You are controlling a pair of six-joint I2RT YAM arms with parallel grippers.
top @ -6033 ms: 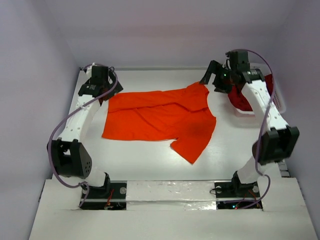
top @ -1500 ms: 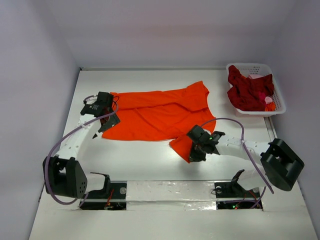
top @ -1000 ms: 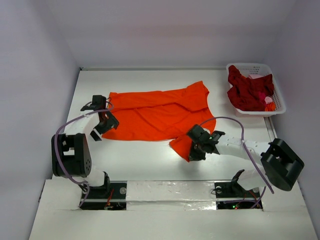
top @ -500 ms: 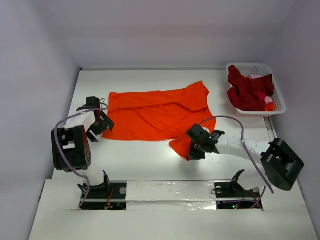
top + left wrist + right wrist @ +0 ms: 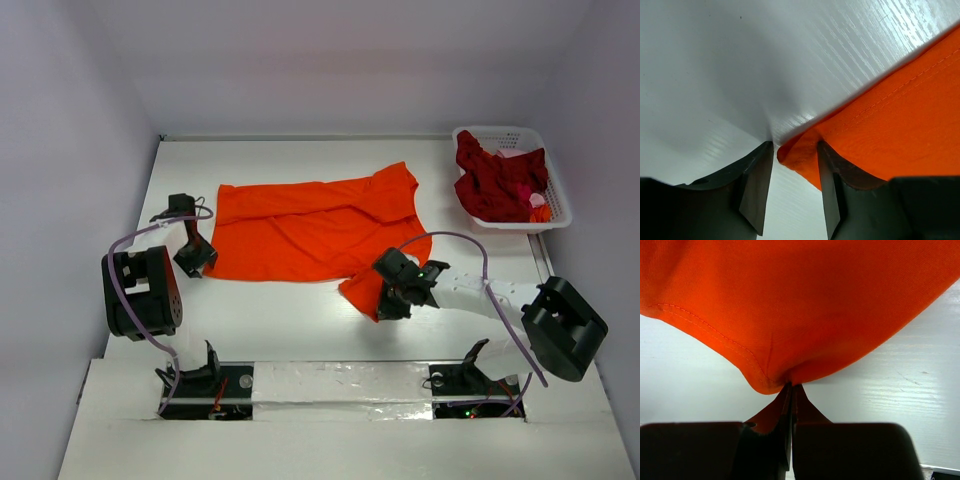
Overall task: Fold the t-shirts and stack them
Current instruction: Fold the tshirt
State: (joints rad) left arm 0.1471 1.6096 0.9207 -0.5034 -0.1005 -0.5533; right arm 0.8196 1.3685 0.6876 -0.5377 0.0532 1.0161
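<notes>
The bright orange t-shirt (image 5: 320, 225) lies spread on the white table, creased across its middle. My left gripper (image 5: 195, 255) is low at the shirt's near-left corner. In the left wrist view its jaws (image 5: 795, 147) stand partly apart, and the hemmed corner of the orange t-shirt (image 5: 890, 130) pokes between them, against the right finger (image 5: 827, 185). My right gripper (image 5: 385, 300) is shut on the shirt's near-right corner. The right wrist view shows that gripper (image 5: 791, 386) pinching the orange t-shirt (image 5: 800, 305). Dark red t-shirts (image 5: 495, 185) are heaped in the basket.
A white lattice basket (image 5: 562, 212) stands at the back right of the table. Light walls close in the left, back and right sides. Both arm bases sit at the near edge, the right arm's elbow (image 5: 565, 325) near the right wall.
My left gripper has drawn in toward the near-left corner of the orange shirt, dropped low, and narrowed its jaws round that corner. The right gripper has come down across the table and shut on the near-right corner.
</notes>
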